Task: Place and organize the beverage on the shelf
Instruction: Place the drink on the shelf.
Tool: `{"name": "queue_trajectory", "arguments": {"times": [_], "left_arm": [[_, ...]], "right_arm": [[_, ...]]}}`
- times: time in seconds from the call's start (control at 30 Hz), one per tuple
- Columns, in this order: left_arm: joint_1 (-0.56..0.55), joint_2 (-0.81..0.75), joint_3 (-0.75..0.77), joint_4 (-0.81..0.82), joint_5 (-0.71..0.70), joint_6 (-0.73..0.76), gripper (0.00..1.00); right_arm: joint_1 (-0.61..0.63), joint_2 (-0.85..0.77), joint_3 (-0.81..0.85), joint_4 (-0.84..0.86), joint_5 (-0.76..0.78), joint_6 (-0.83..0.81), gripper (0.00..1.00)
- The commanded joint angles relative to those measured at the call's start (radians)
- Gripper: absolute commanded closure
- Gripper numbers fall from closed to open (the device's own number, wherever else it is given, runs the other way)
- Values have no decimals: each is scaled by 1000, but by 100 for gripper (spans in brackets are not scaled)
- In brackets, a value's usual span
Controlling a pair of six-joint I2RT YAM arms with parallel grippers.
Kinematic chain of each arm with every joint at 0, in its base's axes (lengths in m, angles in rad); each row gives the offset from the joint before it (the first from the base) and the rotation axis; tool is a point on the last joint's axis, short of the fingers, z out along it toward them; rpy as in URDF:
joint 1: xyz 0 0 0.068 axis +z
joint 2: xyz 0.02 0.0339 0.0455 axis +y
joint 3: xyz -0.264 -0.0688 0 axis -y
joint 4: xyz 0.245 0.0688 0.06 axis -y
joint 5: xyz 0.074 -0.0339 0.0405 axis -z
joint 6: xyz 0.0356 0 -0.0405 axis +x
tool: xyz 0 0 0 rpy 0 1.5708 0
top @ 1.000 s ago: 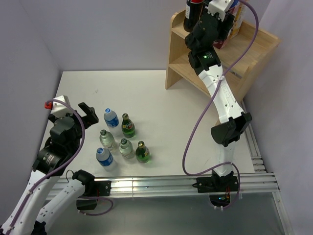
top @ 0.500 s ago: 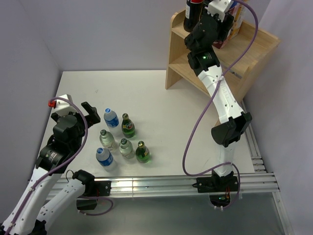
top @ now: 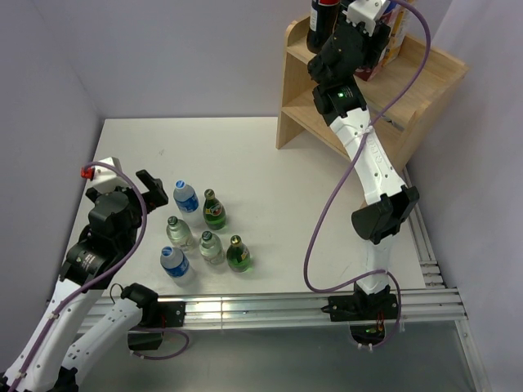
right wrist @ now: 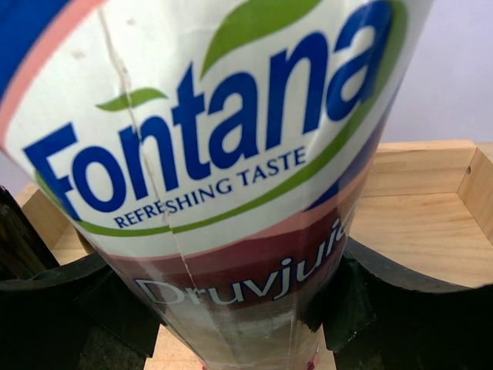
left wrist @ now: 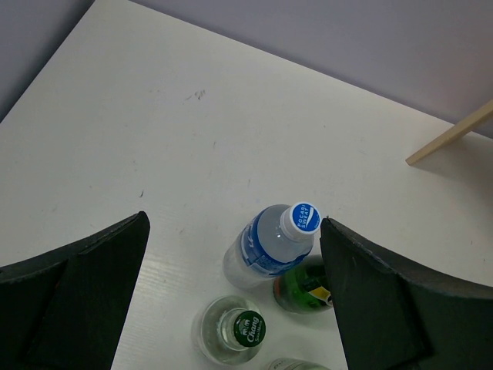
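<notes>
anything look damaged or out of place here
The white-and-blue cardboard juice carton held in the right end effector at the light wooden shelf has a thin crease running down its printed face, as if squeezed or dented. The six bottles on the white table stand upright; nothing spilled.

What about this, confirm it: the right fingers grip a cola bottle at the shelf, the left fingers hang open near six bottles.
Wrong in one thing: the right fingers grip a juice carton, not a cola bottle; the right wrist view shows it. Left fingers open near six bottles: correct.
</notes>
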Motion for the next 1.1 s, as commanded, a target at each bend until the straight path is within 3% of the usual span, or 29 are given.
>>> {"name": "queue_trajectory", "arguments": {"times": [0.0,0.43,1.07], "left_arm": [[5,-10,-1,33,8,7,1],[5,-20,-1,36,11,10,0],[7,-17,4,32,6,11,0]], "right_arm": [[-8,46,-12,-28,-12,123,35],[-14,58,-1,-107,-55,161,22],[-5,58,8,-140,-23,207,18]]}}
